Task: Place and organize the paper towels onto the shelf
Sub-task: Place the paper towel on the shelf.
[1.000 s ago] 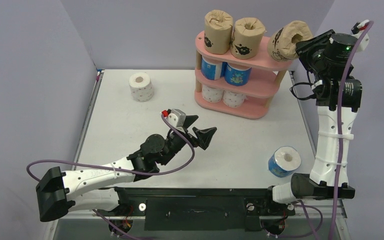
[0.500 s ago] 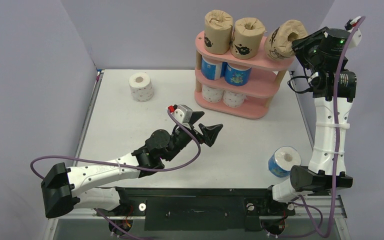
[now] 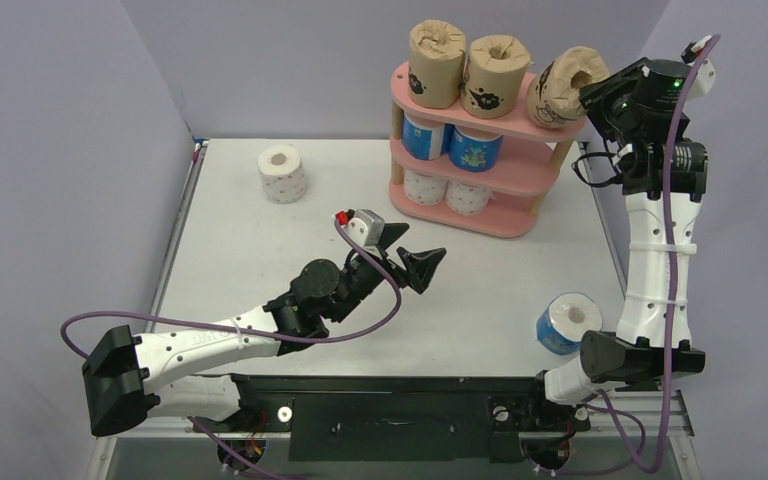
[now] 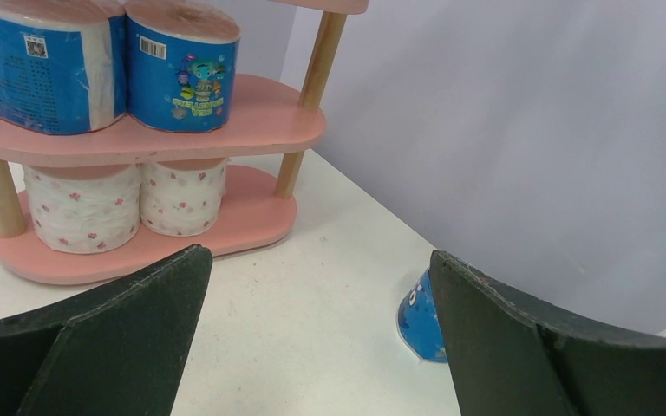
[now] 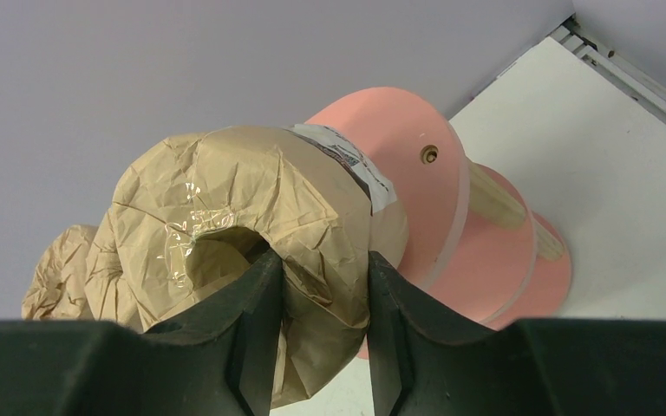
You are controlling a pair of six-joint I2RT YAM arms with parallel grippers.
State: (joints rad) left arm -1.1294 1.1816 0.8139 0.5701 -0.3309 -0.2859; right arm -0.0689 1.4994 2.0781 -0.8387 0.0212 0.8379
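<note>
The pink shelf (image 3: 520,124) stands at the table's back right. Two brown paper towels (image 3: 436,62) (image 3: 494,72) stand upright on its top board. My right gripper (image 3: 592,92) is shut on a third brown roll (image 3: 563,85), pinching its wall through the core hole (image 5: 319,286); the roll hangs tilted over the board's right end. Two blue rolls (image 3: 475,148) fill the middle tier and two white dotted rolls (image 3: 468,196) the bottom one. My left gripper (image 3: 407,255) hovers open over mid-table, nothing between its fingers (image 4: 121,338).
A loose white dotted roll (image 3: 282,173) stands at the table's back left. A loose blue roll (image 3: 568,322) sits near the front right beside the right arm's base, peeking past the right finger in the left wrist view (image 4: 418,316). Purple walls enclose the table.
My right gripper has carried the brown roll leftward, over the right end of the shelf's top board. The left arm reached slightly forward and right, then held still.
</note>
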